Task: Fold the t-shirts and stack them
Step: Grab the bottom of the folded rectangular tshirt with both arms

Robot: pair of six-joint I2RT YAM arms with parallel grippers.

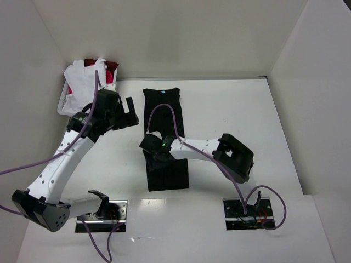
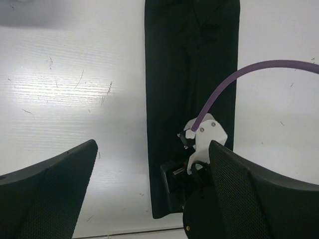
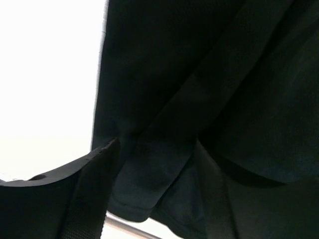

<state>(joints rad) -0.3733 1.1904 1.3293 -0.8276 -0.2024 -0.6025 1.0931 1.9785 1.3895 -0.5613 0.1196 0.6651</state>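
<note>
black t-shirt (image 1: 169,174) lies in a long narrow strip, matte and smooth, at mid-frame on the white table (image 1: 236,115). right gripper (image 1: 153,146) sits on its left edge, a hemmed fold between the fingers (pinched or not, can't tell). left gripper (image 1: 129,112) gapes wide over bare table, left of it. white t-shirt (image 1: 82,76) and red t-shirt (image 1: 111,68) lie crumpled upper left.

T-shirt (image 1: 163,109) right of basket (image 1: 62,103)

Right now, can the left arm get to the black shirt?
Probably yes. The left arm holds its jaws open beside the black t-shirt, with only bare table between. The right arm is over the shirt's middle, so the far end looks freest.
</note>
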